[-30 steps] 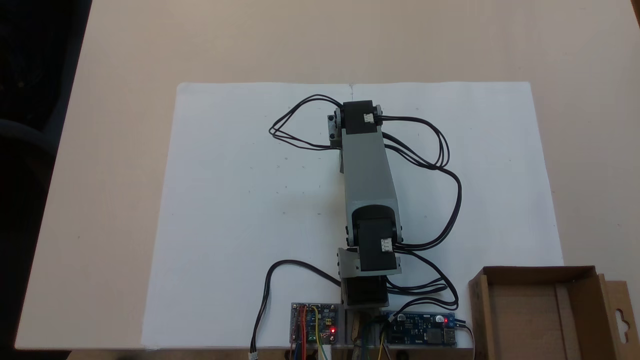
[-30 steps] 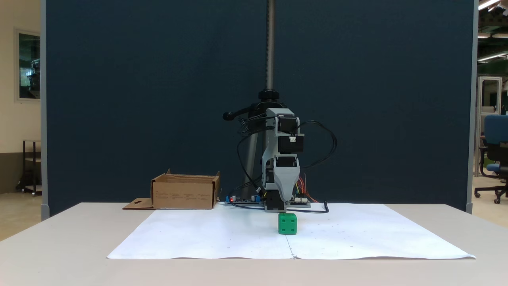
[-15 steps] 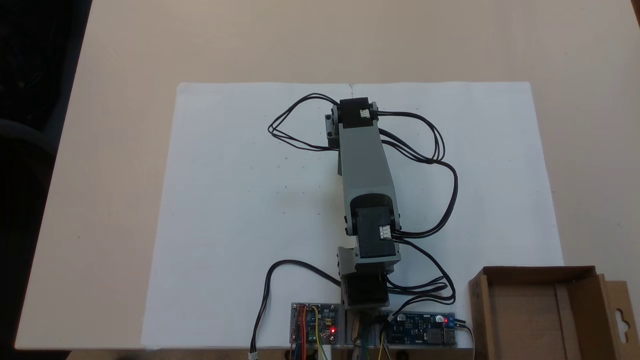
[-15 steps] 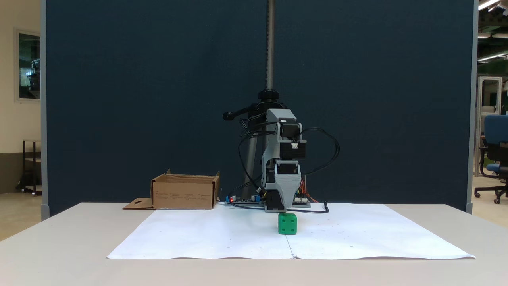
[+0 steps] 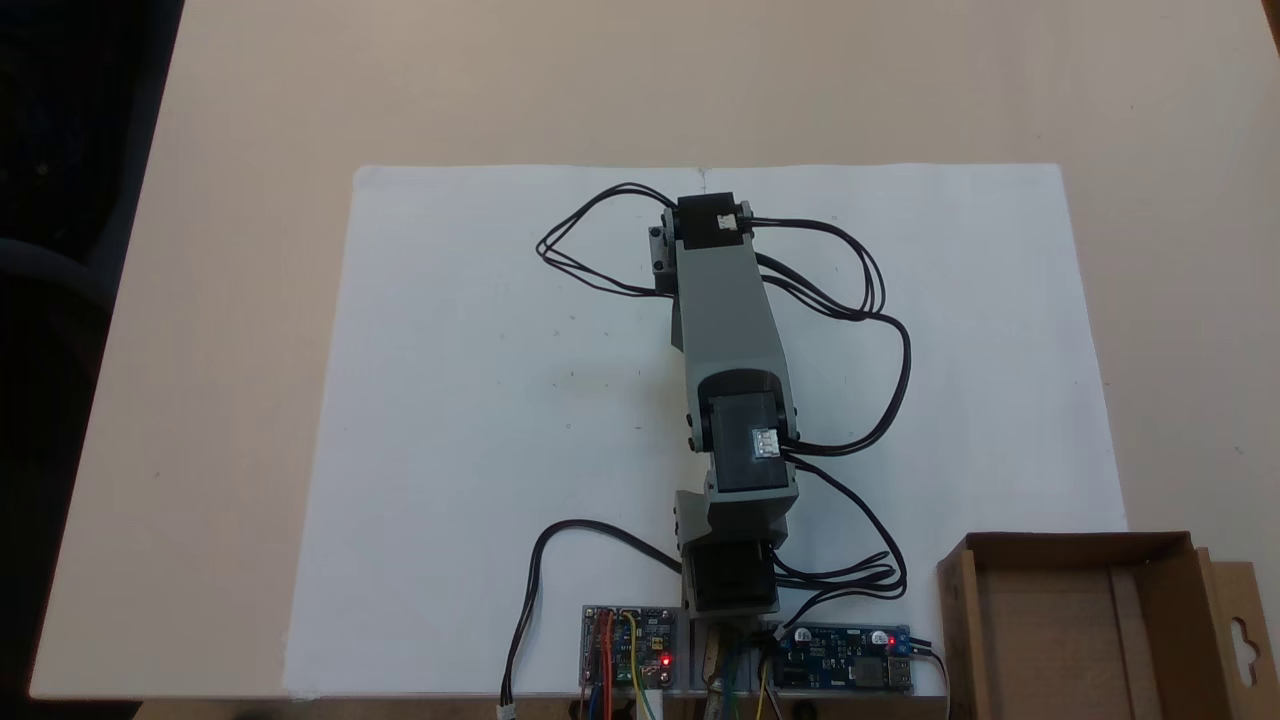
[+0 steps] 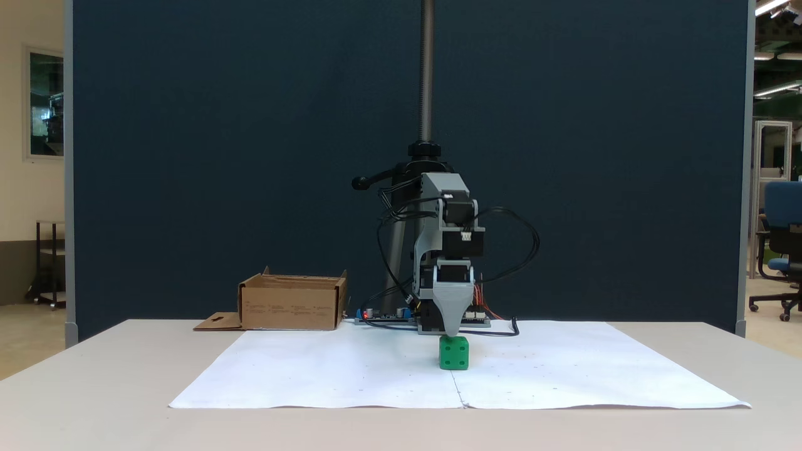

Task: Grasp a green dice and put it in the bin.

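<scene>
The gripper (image 6: 452,333) is poised just above the green dice (image 6: 454,352) for grasping, though its jaw state cannot be told.

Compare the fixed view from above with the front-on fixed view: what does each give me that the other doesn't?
From above: the inside of the bin with its divider, and the arm's full reach across the white paper. Front-on: the green dice sitting on the white paper, the fingers pointing down just above it. Shared: arm, bin, white paper.
</scene>
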Controlling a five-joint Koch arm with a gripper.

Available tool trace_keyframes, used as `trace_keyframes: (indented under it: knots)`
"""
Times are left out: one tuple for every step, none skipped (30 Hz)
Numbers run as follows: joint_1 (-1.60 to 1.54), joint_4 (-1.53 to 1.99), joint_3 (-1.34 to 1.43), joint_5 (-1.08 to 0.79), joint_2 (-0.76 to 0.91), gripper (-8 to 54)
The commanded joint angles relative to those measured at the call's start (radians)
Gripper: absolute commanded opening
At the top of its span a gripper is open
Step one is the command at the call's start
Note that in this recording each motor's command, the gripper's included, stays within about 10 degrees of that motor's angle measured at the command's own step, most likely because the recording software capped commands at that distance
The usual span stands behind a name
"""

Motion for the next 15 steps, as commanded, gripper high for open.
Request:
trace_keyframes:
  knots:
    - [-0.005,-0.023,-0.061,0.052,0.003,41.9]
    - [-0.005,-0.023,-0.064,0.052,-0.003,41.9]
    - [-0.005,-0.023,-0.066,0.052,-0.008,41.9]
    - [-0.005,-0.023,-0.067,0.052,-0.012,41.8]
    - [-0.005,-0.023,-0.069,0.052,-0.015,41.8]
    - [-0.005,-0.023,-0.072,0.051,-0.02,41.9]
    - [-0.005,-0.023,-0.075,0.051,-0.029,41.8]
    - [-0.005,-0.023,-0.078,0.051,-0.034,41.9]
    - [-0.005,-0.023,-0.08,0.051,-0.038,41.9]
    - [-0.003,-0.023,-0.08,0.051,-0.041,41.8]
    - [-0.003,-0.023,-0.08,0.051,-0.048,41.9]
    - [-0.003,-0.025,-0.08,0.051,-0.052,41.9]
    - [-0.003,-0.023,-0.08,0.051,-0.06,41.9]
    - [-0.003,-0.025,-0.081,0.051,-0.066,41.8]
    - [-0.005,-0.025,-0.081,0.051,-0.074,41.8]
